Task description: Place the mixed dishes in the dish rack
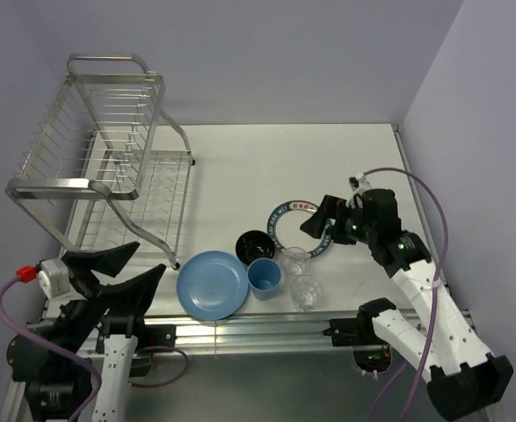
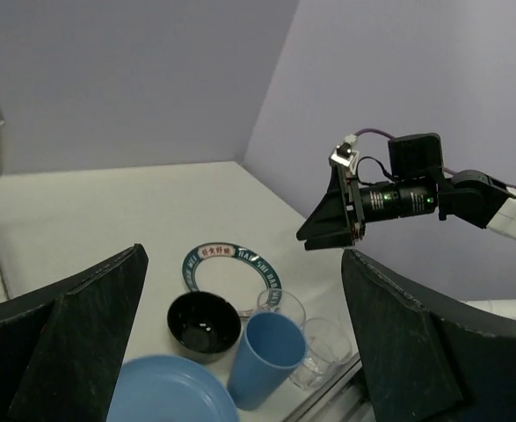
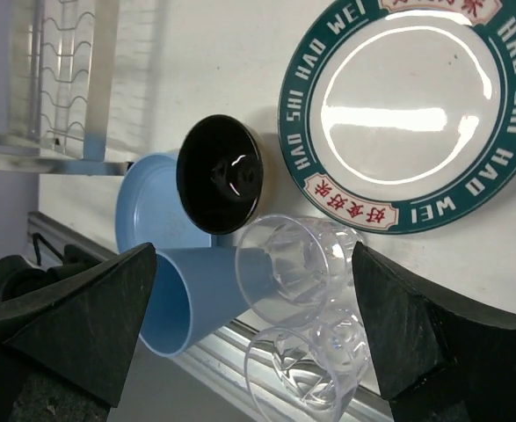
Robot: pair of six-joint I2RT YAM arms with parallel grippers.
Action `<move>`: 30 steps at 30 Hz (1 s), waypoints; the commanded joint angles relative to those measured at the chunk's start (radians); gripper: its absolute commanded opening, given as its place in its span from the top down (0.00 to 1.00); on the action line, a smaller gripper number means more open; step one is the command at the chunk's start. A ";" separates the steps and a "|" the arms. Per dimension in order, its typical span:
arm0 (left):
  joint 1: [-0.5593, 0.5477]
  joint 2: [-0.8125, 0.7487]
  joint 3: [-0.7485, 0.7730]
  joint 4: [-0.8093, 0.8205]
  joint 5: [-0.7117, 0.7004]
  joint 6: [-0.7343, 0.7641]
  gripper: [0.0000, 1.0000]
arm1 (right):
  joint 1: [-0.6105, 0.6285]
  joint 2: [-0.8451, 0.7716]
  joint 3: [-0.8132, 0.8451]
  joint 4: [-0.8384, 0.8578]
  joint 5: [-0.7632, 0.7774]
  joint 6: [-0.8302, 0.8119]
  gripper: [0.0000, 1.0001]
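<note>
The silver wire dish rack stands at the table's far left. To the right of it lie the light-blue plate, black bowl, light-blue cup, two clear glasses and the white plate with the lettered rim. My right gripper hovers open over the lettered plate, looking down on the bowl, cup and nearer glass. My left gripper is open and empty, high beside the blue plate, facing the cup.
The table's metal front rail runs just before the glasses. Purple walls close in the back and right side. The rack's lower tier shows at the upper left of the right wrist view.
</note>
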 commanded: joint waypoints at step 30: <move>0.063 0.398 0.615 -0.968 -0.179 -0.003 0.01 | 0.438 0.891 0.488 0.029 0.251 -0.214 0.24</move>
